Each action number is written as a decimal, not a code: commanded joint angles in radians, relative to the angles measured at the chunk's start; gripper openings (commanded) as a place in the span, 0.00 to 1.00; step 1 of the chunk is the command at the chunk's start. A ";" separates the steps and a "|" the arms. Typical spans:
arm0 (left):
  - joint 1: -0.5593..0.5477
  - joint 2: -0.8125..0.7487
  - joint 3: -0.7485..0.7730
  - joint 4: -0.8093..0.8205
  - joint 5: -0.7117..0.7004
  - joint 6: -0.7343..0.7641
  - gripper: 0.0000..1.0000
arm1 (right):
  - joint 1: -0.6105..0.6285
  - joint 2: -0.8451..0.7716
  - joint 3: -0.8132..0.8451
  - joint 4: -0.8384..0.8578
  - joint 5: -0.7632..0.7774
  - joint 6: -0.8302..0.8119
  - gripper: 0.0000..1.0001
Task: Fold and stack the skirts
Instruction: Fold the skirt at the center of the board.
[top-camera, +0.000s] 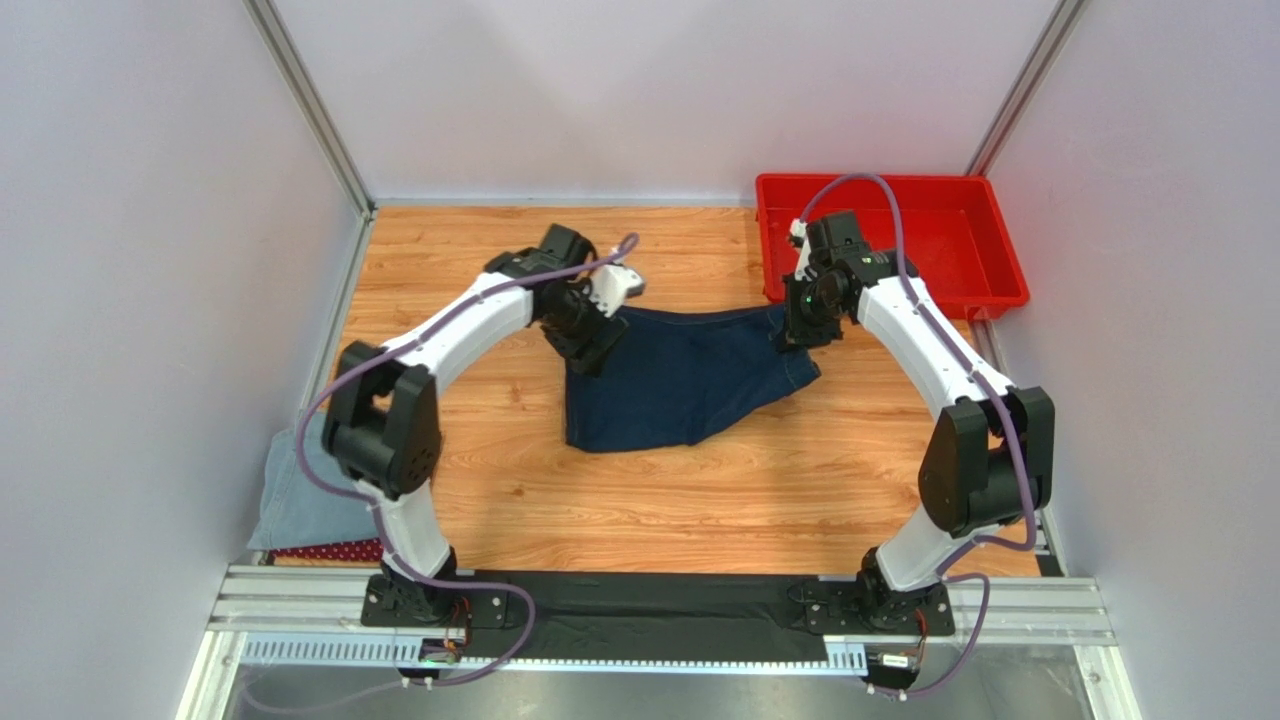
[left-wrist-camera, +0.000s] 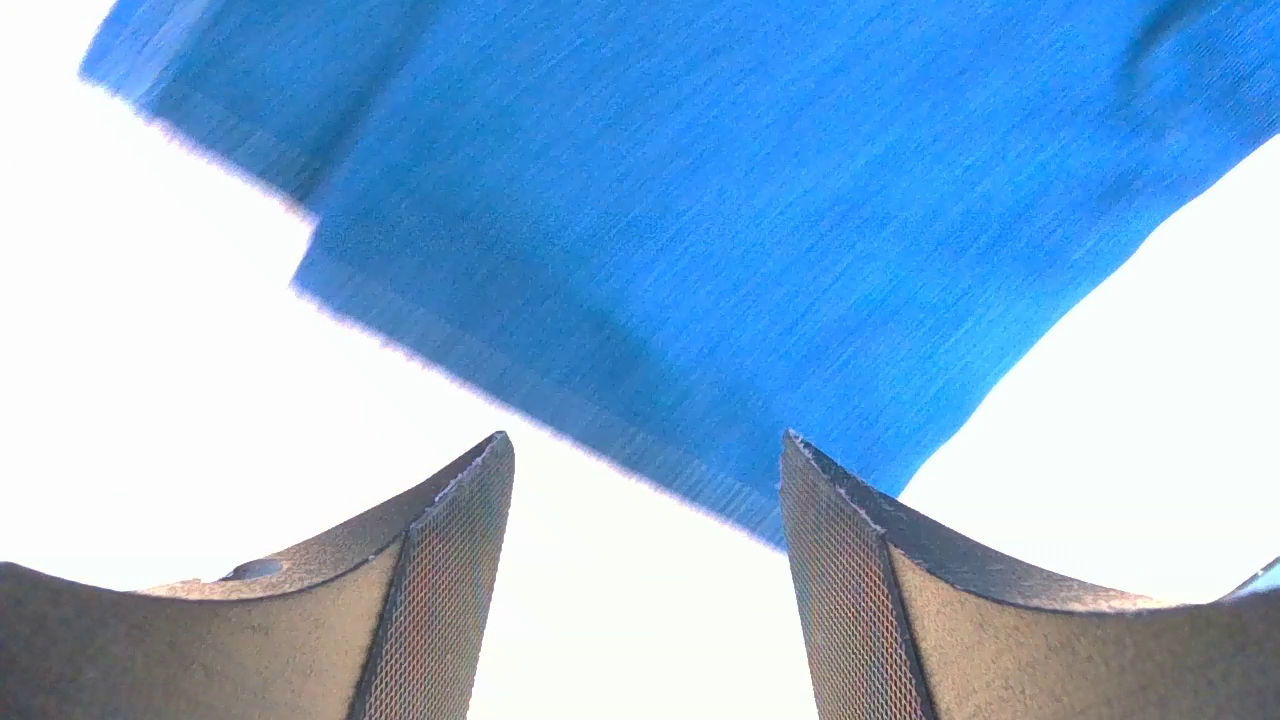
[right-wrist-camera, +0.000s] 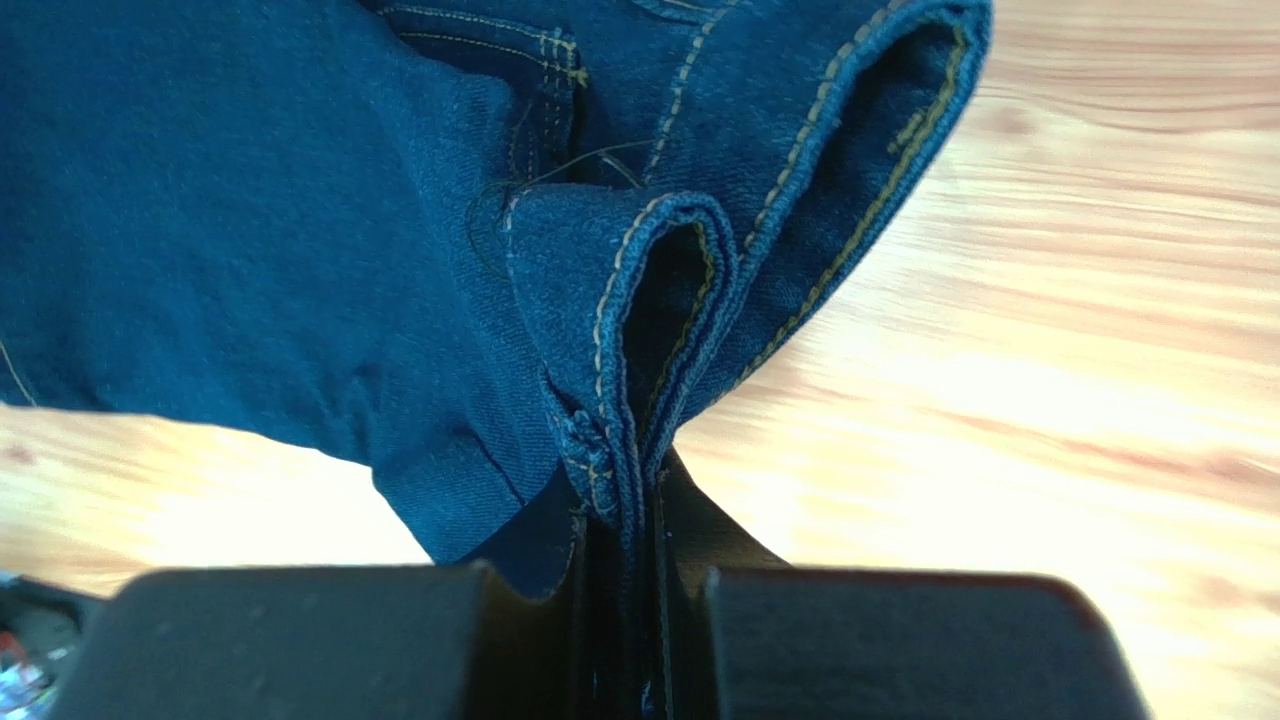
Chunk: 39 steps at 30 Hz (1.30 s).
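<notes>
Jaws of the right gripper (right-wrist-camera: 643, 525) were clamped on a stitched edge of the navy denim skirt (top-camera: 676, 383), which lay mid-frame on the wooden table (top-camera: 676, 503). The left gripper (left-wrist-camera: 643, 450) stood unclenched at the skirt's upper-left corner, with the cloth just beyond its fingers. The light blue-grey skirt (top-camera: 308, 488) and the dotted red skirt (top-camera: 328, 551) lay at lower left.

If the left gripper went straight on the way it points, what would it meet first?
Probably the navy skirt: its edge lies just ahead of the open left gripper, though the gap is hard to judge.
</notes>
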<state>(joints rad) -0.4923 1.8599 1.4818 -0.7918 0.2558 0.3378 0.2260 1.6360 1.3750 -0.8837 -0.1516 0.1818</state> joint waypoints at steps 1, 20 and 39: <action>0.084 -0.105 -0.083 0.031 0.000 -0.019 0.72 | 0.010 -0.067 0.094 -0.092 0.118 -0.051 0.00; 0.100 0.110 -0.095 0.049 0.194 -0.056 0.34 | 0.426 0.169 0.308 -0.032 0.172 0.087 0.00; 0.170 0.093 -0.088 0.046 0.195 -0.040 0.43 | 0.516 0.312 0.275 0.282 0.014 0.236 0.42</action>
<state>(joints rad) -0.3550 1.9709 1.3731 -0.7494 0.4294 0.2943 0.7013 1.9659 1.6009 -0.6643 -0.0952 0.4217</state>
